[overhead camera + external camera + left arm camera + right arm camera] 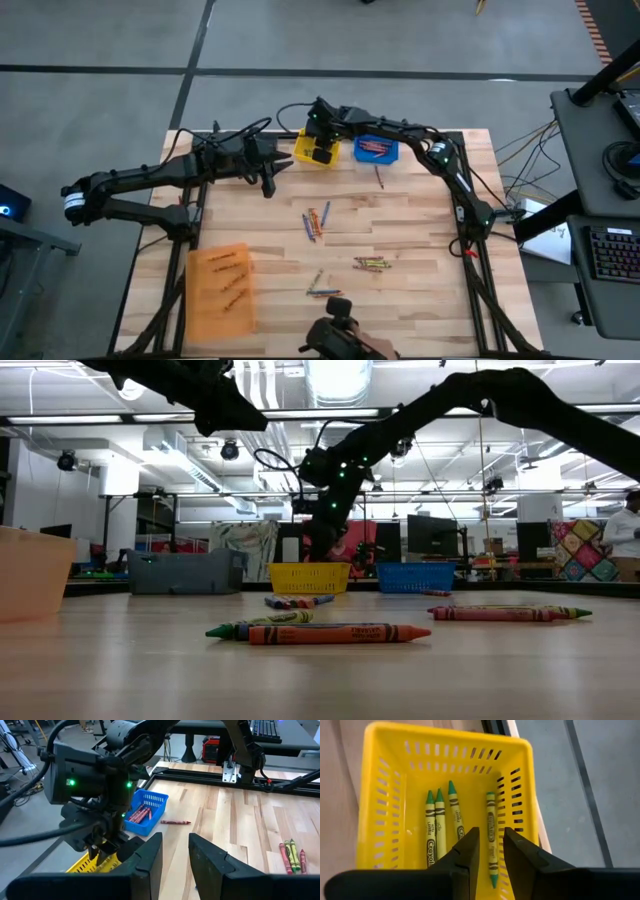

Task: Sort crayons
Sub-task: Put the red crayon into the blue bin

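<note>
Where countable, four crayons point(440, 827) (yellow-green) in yellow bin point(385, 785), perhaps more hidden

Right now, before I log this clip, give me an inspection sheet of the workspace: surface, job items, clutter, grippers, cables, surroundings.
Surface: wooden table, light butcher-block planks.
Job's things: loose crayons in small groups mid-table; four yellow-green crayons lie in the yellow bin; red ones in the blue bin; orange ones on the orange tray; one stray crayon beside the blue bin.
Clutter: nothing seen.
Grippers: right gripper hangs over the yellow bin, jaws apart, nothing between them; left gripper waits at the table's far left, jaws apart, empty.
Cables: black cables looped at the far edge; more trail off the right side.
Surroundings: grey floor, desk with keyboard at right, a person in the background.
</note>
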Robot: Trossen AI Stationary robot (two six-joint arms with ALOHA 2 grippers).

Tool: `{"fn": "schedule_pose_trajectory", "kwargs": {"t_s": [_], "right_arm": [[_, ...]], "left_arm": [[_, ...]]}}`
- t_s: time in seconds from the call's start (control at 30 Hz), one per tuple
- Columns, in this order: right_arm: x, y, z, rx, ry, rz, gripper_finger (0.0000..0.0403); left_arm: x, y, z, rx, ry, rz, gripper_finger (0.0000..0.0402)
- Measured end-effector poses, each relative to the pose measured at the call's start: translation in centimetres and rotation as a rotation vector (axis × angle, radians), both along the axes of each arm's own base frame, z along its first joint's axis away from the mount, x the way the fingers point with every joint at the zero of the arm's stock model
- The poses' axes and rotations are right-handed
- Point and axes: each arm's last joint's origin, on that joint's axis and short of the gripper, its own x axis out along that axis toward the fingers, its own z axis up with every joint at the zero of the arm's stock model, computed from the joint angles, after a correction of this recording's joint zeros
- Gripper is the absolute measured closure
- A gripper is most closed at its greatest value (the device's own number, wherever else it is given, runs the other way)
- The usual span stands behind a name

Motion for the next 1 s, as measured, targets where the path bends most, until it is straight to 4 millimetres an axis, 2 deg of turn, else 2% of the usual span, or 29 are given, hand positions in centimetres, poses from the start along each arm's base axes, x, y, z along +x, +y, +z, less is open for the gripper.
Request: {"fn": "schedule_pose_trajectory", "kwargs": {"t_s": [0.2,0.4,0.77,0.93,1.0], "right_arm": [[-0.6,0.4,1.8,0.021,-0.025,-0.046,0.0326],[-2.0,1.8,5.5,0.099,-0.052,-0.12,0.0326],[-6.8,5.8,12.2,0.328,-0.036,-0.186,0.0326],[-9.1,7.6,13.9,0.351,-0.03,-0.211,0.0326],[-9.9,8.3,13.9,0.365,-0.024,-0.226,0.0326]], "left_arm": [[0.0,0.0,0.0,-0.001,0.0,0.0,0.0324],[0.0,0.0,0.0,-0.005,-0.001,0.001,0.0324],[0.1,0.0,-0.1,-0.039,-0.009,0.012,0.0324],[0.2,0.0,-0.2,-0.054,-0.011,0.016,0.0324],[0.2,0.0,-0.2,-0.056,-0.012,0.017,0.0324]]}}
